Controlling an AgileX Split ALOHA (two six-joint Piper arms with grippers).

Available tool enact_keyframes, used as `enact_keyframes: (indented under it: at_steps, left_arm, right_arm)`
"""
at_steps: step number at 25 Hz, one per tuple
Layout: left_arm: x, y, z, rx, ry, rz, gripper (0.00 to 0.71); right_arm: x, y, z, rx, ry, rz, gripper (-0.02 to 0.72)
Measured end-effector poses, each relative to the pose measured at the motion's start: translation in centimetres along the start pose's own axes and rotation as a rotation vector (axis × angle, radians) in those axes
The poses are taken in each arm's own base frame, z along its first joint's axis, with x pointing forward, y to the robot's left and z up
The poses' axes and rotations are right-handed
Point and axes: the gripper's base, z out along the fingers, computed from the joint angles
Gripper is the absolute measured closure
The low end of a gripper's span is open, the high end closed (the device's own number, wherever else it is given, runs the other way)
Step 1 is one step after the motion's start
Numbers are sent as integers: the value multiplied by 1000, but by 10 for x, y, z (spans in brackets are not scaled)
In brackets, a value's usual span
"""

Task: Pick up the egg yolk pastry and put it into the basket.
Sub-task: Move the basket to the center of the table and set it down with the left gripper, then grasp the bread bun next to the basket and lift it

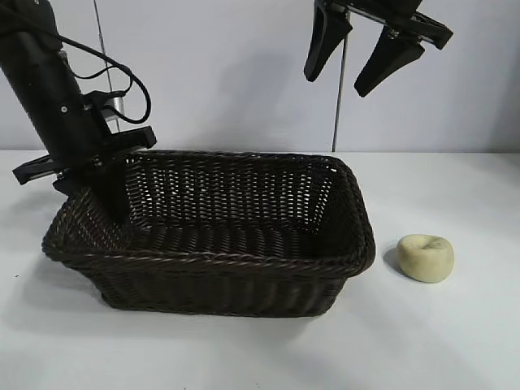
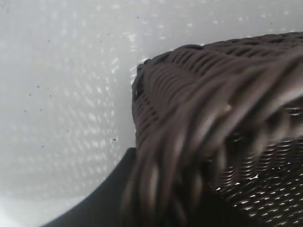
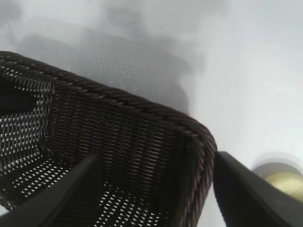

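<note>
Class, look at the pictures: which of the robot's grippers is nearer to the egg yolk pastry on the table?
The right gripper, open, hangs high above the basket's pastry-side end. The left gripper is at the far end, across the basket from the egg yolk pastry.

Desk (image 1: 244, 349): white, matte, flat; fills the lower part of the exterior view. Soft grey shadows lie on it. In the left wrist view its surface (image 2: 61, 104) shows fine dark specks and a pattern of small light spots.

Wall (image 1: 227, 73): plain pale grey-blue, behind the desk; meets it along a straight horizontal line.

2 thin vertical rods stand against the wall: 1 at the left (image 1: 101, 36), 1 right of centre (image 1: 338, 106), the latter reaching down to the desk's far edge.
</note>
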Motion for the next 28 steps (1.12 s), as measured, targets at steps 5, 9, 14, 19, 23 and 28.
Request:
enact_keyframes:
  at_steps: [5, 9, 14, 19, 23, 28]
  left_arm:
    - [0, 0, 0, 5, 4, -12, 233]
    - [3, 0, 0, -2, 32, -10, 189]
    - [6, -5, -19, -20, -4, 9, 184]
    - [14, -16, -55, -44, -61, 48, 181]
    - [23, -27, -85, -41, -130, 49, 181]
    - [34, -42, -114, 9, -203, 54, 181]
  right_arm:
    - [0, 0, 0, 0, 0, 0, 218]
    - [0, 0, 0, 0, 0, 0, 218]
    - [0, 0, 0, 0, 1, 0, 218]
    - [2, -1, 0, 7, 27, -3, 218]
    - [6, -2, 0, 20, 62, -21, 218]
    - [6, -2, 0, 19, 72, -35, 218]
